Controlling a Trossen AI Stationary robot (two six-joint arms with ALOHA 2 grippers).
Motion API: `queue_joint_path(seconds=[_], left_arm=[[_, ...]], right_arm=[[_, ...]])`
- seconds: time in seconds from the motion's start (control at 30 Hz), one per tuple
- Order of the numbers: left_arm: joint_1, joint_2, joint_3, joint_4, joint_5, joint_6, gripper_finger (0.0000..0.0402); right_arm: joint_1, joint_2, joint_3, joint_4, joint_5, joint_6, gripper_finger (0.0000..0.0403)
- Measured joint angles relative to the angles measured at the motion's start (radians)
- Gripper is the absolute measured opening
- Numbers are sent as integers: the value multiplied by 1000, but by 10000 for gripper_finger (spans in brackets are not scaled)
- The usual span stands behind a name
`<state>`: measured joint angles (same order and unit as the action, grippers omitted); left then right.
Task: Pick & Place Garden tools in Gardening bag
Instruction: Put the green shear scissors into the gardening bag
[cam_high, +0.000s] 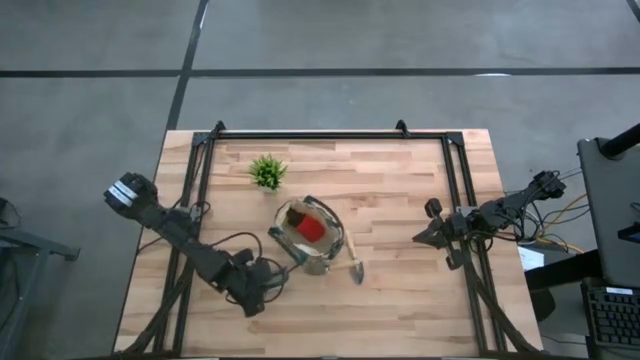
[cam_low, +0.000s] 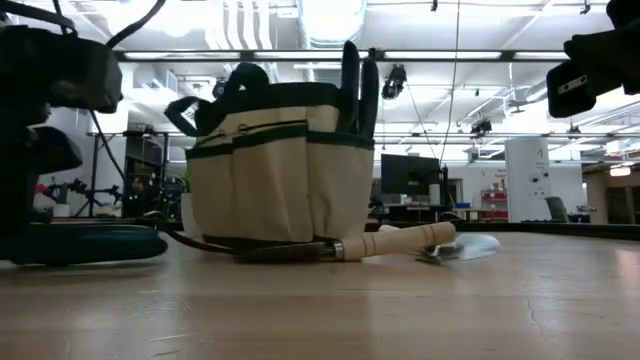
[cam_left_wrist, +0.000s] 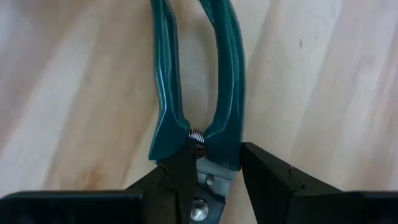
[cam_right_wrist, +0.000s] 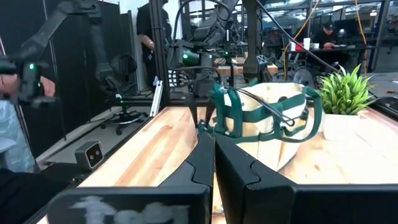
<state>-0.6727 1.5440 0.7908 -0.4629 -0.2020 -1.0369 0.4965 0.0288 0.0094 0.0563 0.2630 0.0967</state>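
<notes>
The left gripper (cam_high: 262, 285) is low over the near left part of the wooden desk (cam_high: 400, 190), and the left wrist view shows its two dark fingers (cam_left_wrist: 273, 180) on either side of a pair of teal-handled pruning shears (cam_left_wrist: 199, 93); the jaws are spread around the pivot end by the small spring, and whether they press the metal cannot be told. From above, these shears are mostly hidden under the arm. The gardening bag (cam_high: 305, 235), tan with dark green trim, stands upright near the middle of the desk, just right of the left gripper. A red-headed piece (cam_high: 311, 228) sits inside it, and in the low view two dark handles (cam_low: 358, 85) stick up above its rim on the right side. A wooden-handled trowel (cam_high: 352, 262) lies on the desk against the bag's near right side, its handle touching the bag's base and its metal blade pointing away to the right. A small spiky green plant (cam_high: 267, 172) stands beyond the bag, to its far left, apart from it. The right gripper (cam_high: 428, 235) hangs at the right side of the desk, well apart from the bag, holding nothing, its jaws clenched together in the right wrist view.
</notes>
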Motion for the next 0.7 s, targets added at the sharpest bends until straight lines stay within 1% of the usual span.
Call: queue_joint_path(seconds=[0.07, 0.1, 0.17, 0.23, 0.37, 0.43, 0.53, 0.63, 0.7], left_arm=[[3, -55, -9, -13, -77, -2, 126], [4, -87, -9, -16, -133, -3, 126], [4, -146, -1, 22, -236, -1, 126], [4, -180, -4, 21, -293, 8, 128], [26, -211, -4, 41, -314, 34, 128], [43, -201, -4, 47, -320, 37, 128], [77, -147, -9, 73, -317, 59, 128], [121, -74, -8, 149, -333, 132, 128], [159, -24, -3, 185, -333, 155, 128]], right_arm=[[0, 0, 0, 0, 0, 0, 8], [0, 0, 0, 0, 0, 0, 8], [0, 0, 0, 0, 0, 0, 8], [0, 0, 0, 0, 0, 0, 8], [0, 0, 0, 1, 0, 0, 8], [0, 0, 0, 0, 0, 0, 8], [0, 1, 0, 0, 0, 0, 8], [0, 1, 0, 0, 0, 0, 8], [0, 1, 0, 0, 0, 0, 8]])
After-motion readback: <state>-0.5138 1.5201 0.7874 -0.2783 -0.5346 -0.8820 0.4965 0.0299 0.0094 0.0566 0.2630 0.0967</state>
